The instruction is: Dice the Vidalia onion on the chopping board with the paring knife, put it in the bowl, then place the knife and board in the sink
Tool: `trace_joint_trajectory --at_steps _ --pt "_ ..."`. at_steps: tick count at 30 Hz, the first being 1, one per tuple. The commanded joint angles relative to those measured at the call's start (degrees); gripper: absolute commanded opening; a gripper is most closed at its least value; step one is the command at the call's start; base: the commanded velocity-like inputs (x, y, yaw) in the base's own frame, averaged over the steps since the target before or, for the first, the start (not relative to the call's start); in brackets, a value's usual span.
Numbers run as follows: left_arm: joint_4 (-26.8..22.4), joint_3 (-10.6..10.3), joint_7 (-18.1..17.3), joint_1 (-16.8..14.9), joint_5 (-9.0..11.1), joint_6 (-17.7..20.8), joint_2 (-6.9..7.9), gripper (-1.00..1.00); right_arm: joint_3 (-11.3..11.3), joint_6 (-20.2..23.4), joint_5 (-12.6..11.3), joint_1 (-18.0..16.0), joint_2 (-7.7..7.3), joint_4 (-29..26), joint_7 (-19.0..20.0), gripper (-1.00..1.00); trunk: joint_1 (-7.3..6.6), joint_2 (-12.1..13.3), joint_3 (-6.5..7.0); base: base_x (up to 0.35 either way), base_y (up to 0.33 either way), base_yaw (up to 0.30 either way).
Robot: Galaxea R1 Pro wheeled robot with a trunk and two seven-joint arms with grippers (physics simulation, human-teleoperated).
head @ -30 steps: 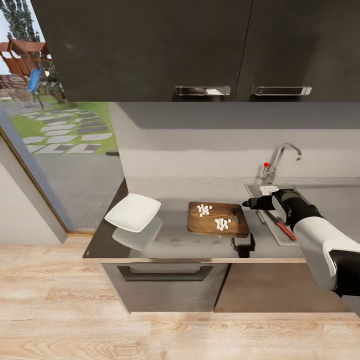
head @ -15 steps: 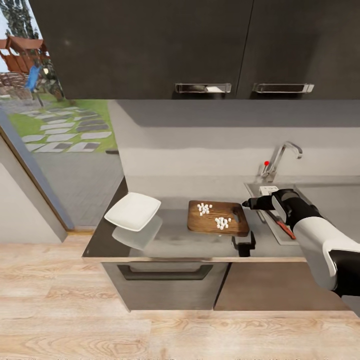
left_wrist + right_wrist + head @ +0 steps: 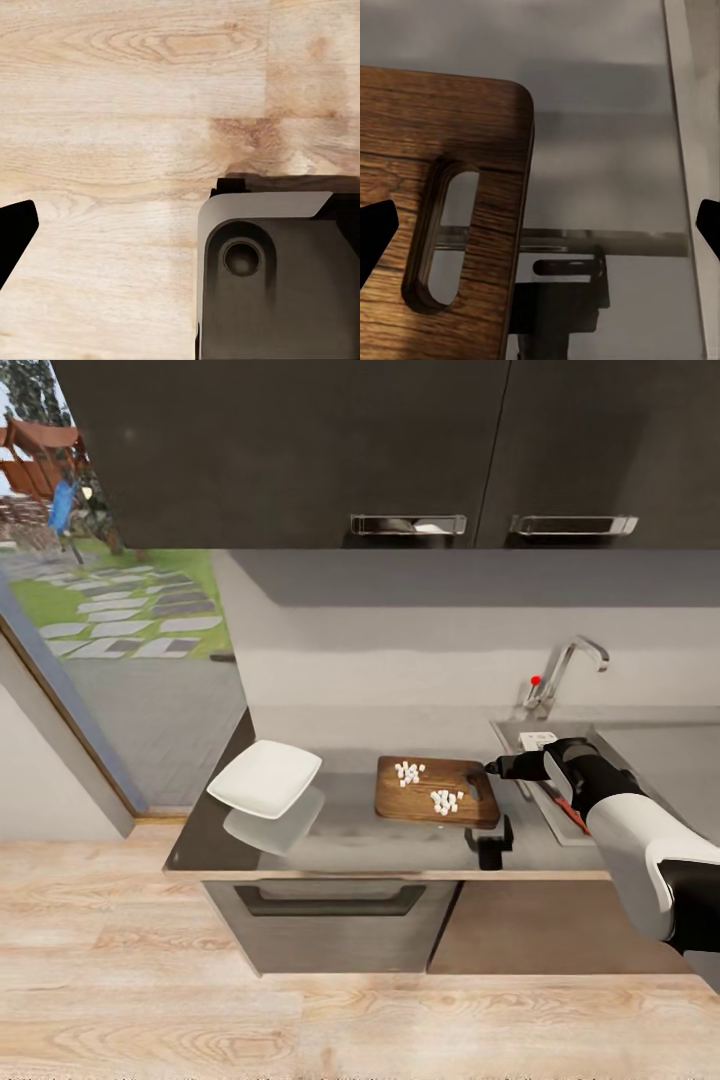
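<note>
**Chopping board beside the right gripper**

The chopping board (image 3: 437,792) lay on the countertop (image 3: 350,840), its slotted end just beside the right gripper (image 3: 493,767), whose fingers stood wide apart and empty. Brown and grained, it carried two clusters of white onion pieces (image 3: 445,802). The bowl (image 3: 265,778) sat well apart toward the window. The knife (image 3: 572,813) rested at the sink (image 3: 540,800). The right wrist view showed the board's handle slot (image 3: 442,232) close up; the left wrist view showed wooden floor (image 3: 112,97), and the left gripper's state could not be told.

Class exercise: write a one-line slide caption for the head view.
Diced onion sits on the chopping board; the right end effector hovers at its edge, the white bowl empty on the countertop.
</note>
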Motion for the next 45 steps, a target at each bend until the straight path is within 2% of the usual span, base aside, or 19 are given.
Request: trace_joint_trajectory --at_steps 1,45 --pt "0.24 -0.49 0.03 -0.1 0.5 -0.4 -0.03 1.0 -0.19 0.24 0.61 -0.03 0.01 -0.09 0.43 1.0 0.02 -0.09 -0.17 0.0 0.0 0.0" --pt "0.24 -0.49 0.03 -0.1 0.66 -0.4 -0.03 1.0 -0.19 0.24 0.61 -0.05 0.02 -0.07 0.43 1.0 0.02 -0.09 -3.53 0.0 0.0 0.0"
